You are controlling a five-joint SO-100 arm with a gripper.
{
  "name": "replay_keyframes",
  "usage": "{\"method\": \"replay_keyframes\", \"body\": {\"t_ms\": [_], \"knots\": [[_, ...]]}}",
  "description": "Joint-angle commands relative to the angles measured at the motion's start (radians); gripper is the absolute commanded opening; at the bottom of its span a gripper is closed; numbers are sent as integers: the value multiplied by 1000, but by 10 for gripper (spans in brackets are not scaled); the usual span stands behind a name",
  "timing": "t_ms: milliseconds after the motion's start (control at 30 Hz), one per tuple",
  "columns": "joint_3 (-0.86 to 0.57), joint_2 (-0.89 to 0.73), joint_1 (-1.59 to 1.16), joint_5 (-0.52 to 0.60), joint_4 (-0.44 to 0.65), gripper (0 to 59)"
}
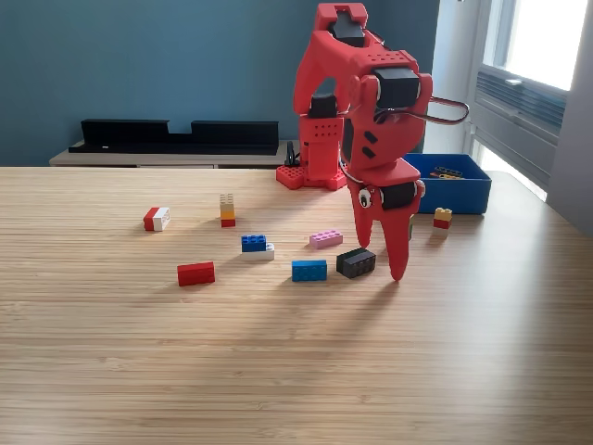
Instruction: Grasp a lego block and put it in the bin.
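A light wooden table (278,371) fills the foreground. Behind it, a low shelf (139,158) carries a long black tray (176,136) against a dark blue wall (139,56). A bright window (547,37) sits at the exterior view's right.

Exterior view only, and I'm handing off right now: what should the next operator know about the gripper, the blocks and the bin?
Gripper: open, pointing down at the black block, which sits between its fingers or just beside them; not lifted.
Bin: behind the arm on the view's right, with something small already inside.
On the table: blue block, pink block, red block, several stacked pairs, one beside the bin.
Left: close on the black block, carry it to the bin, release.
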Motion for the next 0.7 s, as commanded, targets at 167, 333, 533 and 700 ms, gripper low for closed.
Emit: {"method": "replay_keyframes", "body": {"t_ms": [167,333,533,700], "knots": [[-195,81,48,5,87,443],[-233,81,129,20,83,391],[-224,80,209,17,81,351],[-198,69,265,9,23,319]]}}
